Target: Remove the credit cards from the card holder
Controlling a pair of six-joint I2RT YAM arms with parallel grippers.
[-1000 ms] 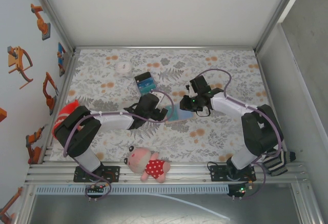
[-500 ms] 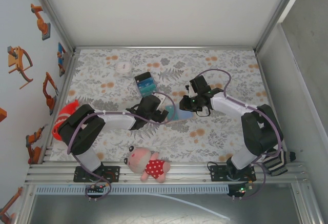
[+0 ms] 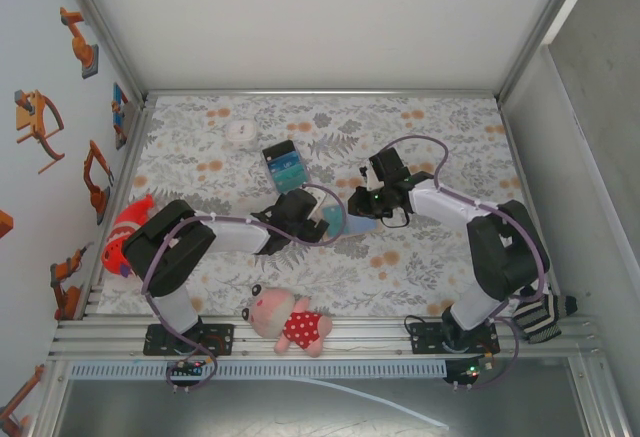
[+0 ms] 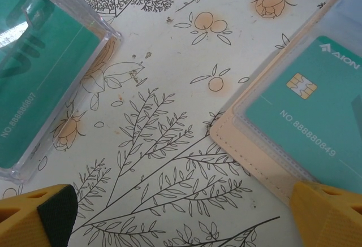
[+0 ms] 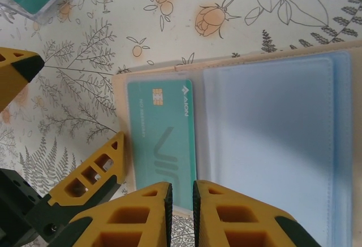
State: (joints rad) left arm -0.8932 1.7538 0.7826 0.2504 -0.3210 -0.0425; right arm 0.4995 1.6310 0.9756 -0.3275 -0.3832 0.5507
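Your small tan leather folding card holder [image 5: 266, 117] lies open, blue-grey faces up, mid floral-print worktop [image 4: 164, 105] between the two arms, with a green chip card [image 5: 161, 139] in its clear pocket. Left gripper [image 4: 181, 219] is spread wide, one yellow fingertip [image 4: 328, 216] at the holder's tan edge. Right gripper [image 5: 181, 193] has its fingers almost together over the holder's near edge by that card; can't tell whether they pinch it

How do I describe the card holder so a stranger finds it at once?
Look near the middle of the flowered table. The card holder lies open there, one green card in a pocket. Its tan edge and blue-grey inside set it apart from the clear box of cards.
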